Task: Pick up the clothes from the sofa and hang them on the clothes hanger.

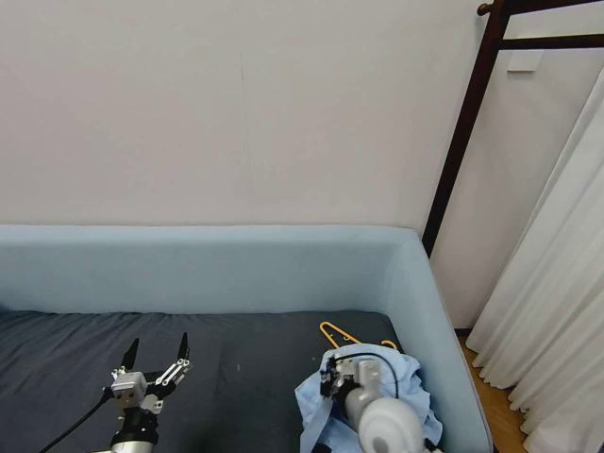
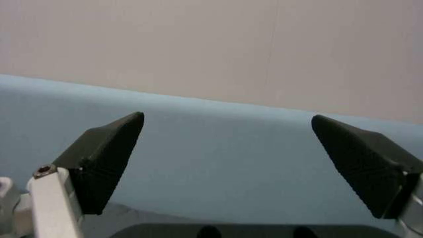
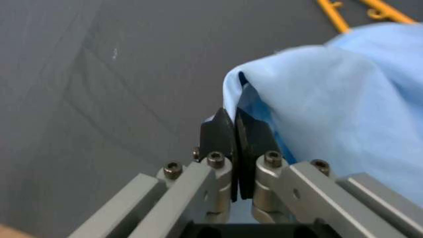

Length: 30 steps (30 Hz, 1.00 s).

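My right tool (image 1: 328, 382) is low over the right end of the sofa (image 1: 245, 363). Its two black fingers are pressed together and pinch a folded edge of the blue garment (image 1: 408, 389). In the right wrist view the right tool (image 3: 235, 123) has cloth bunched at its fingertips, and the blue garment (image 3: 330, 89) drapes away from them to one side, crumpled, over the dark grey seat cushion.

An orange hanger (image 1: 337, 332) lies flat on the seat just behind the garment, towards the backrest. Part of it is tucked under the cloth. The orange hanger (image 3: 332, 16) also shows past the far edge of the fabric in the right wrist view.

My left tool (image 1: 158, 343) hovers above the seat, well apart from the garment and to its left. Its fingers are spread wide, point forward and hold nothing. In the left wrist view the left tool (image 2: 228, 119) faces the sofa's pale blue backrest and a plain wall (image 2: 211, 44) above it.

A dark wooden clothes rack (image 1: 462, 132) stands past the sofa's right armrest, against the wall. White curtains (image 1: 557, 311) hang to the right of it.
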Available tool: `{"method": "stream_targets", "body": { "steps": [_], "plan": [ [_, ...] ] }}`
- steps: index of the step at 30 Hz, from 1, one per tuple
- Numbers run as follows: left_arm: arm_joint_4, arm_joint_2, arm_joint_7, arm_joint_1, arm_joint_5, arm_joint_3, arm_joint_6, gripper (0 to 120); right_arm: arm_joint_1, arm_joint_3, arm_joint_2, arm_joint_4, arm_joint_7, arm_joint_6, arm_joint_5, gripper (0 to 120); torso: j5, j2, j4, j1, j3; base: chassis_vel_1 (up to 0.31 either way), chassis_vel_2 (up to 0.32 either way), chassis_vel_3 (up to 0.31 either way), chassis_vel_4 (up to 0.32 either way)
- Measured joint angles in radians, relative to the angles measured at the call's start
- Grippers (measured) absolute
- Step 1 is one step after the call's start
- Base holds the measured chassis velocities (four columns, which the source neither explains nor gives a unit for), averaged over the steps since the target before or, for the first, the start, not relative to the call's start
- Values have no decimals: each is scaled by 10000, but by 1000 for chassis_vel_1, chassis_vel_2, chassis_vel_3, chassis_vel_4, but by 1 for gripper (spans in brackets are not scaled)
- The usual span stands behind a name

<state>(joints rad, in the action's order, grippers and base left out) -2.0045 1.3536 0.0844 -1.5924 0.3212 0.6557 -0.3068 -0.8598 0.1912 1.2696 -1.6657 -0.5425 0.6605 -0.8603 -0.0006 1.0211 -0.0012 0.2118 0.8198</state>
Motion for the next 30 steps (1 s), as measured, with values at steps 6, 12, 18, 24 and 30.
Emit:
{"method": "stream_targets", "body": {
  "steps": [6,12,18,24,30],
  "plan": [
    [183,-65,-1,48,20,79,-72,100,378,61,818,1028,1573,-623,525,24,2,0,3,1,0,0,0,0,0],
    [364,-132,-1,241,35,47,-153,100,-556,-168,326,-69,3124,-782,-314,46,2,0,-1,-1,-2,0,0,0,0],
    [557,-121,-12,572,34,-194,-157,100,-1375,-628,-372,-651,2736,-275,365,68,4,0,-1,0,-1,0,0,0,0],
    [697,-138,-20,802,35,-327,-137,100,-1839,-893,-755,-366,2910,-667,2114,88,5,1,-3,0,-1,0,0,0,0],
    [763,-302,-23,985,487,-173,79,100,-2113,-891,-983,381,4298,-2878,5115,100,5,1,0,-1,-2,0,0,0,0]
  ]
}}
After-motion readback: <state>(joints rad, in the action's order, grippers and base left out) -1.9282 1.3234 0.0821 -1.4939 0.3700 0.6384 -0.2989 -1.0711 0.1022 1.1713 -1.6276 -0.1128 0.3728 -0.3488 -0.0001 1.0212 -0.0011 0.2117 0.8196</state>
